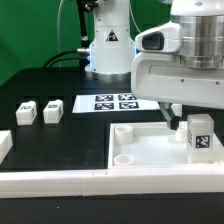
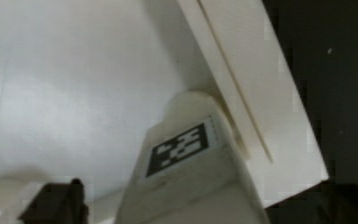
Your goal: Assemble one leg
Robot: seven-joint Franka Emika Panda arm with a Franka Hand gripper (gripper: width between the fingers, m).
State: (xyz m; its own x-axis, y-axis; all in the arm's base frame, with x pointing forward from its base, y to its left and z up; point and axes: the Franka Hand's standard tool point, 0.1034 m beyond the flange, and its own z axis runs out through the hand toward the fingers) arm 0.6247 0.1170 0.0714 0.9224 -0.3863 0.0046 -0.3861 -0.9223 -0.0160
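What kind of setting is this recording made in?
Most likely a robotics lab bench: a fixed marker board on a dark table, tagged white furniture parts such as the leg, and a green backdrop.

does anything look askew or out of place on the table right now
Nothing stands out. One leg stands upright on the tray under the gripper; two more legs sit side by side on the table, and the marker board lies flat.
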